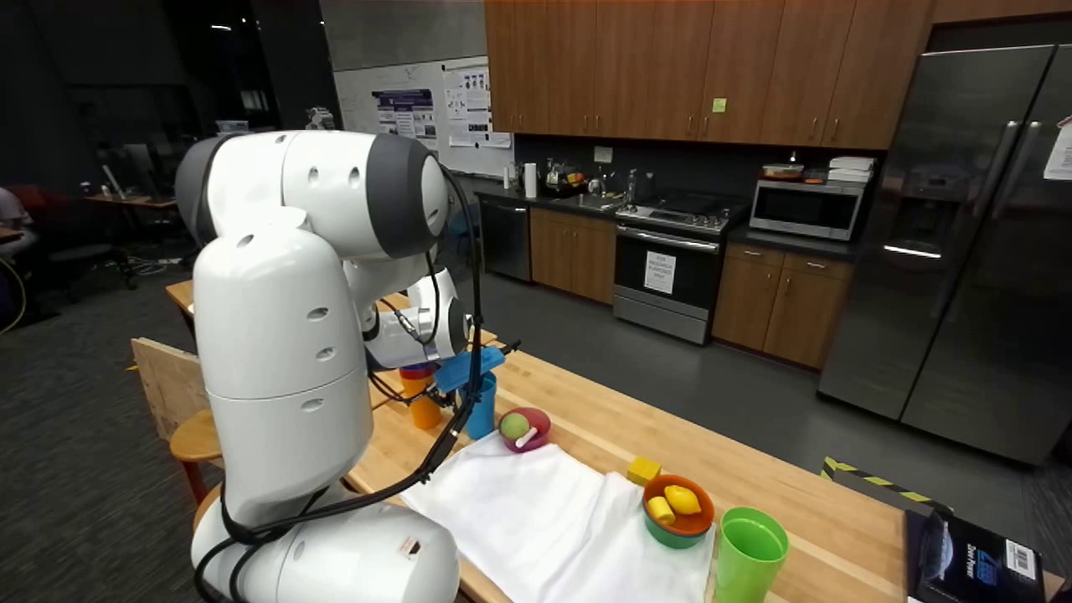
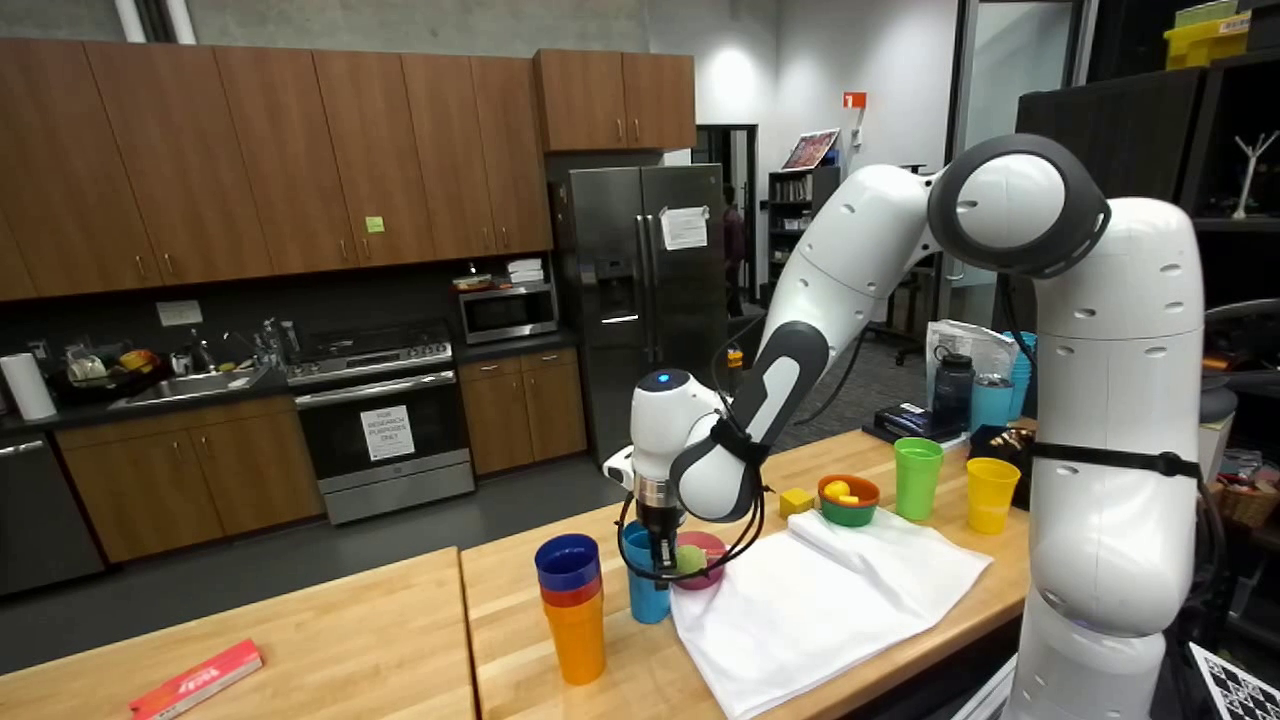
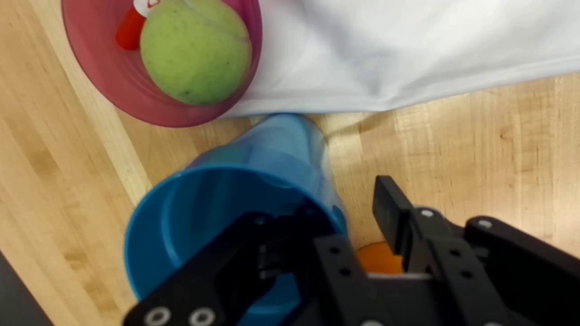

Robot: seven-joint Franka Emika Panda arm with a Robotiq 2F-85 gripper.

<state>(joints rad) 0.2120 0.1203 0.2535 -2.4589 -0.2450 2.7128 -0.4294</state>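
My gripper (image 3: 346, 210) is open and straddles the rim of a blue cup (image 3: 290, 140). One finger is inside the cup and the other is outside, apart from the wall. In an exterior view the gripper (image 2: 662, 560) points down at the upright blue cup (image 2: 648, 602). A pink bowl (image 3: 104, 74) beside the cup holds a green ball (image 3: 195, 52) and a red and white item (image 3: 130, 34). An orange cup (image 3: 378, 257) shows behind the fingers; in an exterior view it stands (image 2: 575, 635) with blue and red cups stacked in it.
A white cloth (image 2: 820, 605) lies on the wooden table (image 2: 620, 680). Farther along are a yellow block (image 2: 796, 502), a red and green bowl (image 2: 848, 513) with yellow items, a green cup (image 2: 917, 480) and a yellow cup (image 2: 990, 497). A red box (image 2: 198, 682) lies on the adjoining table.
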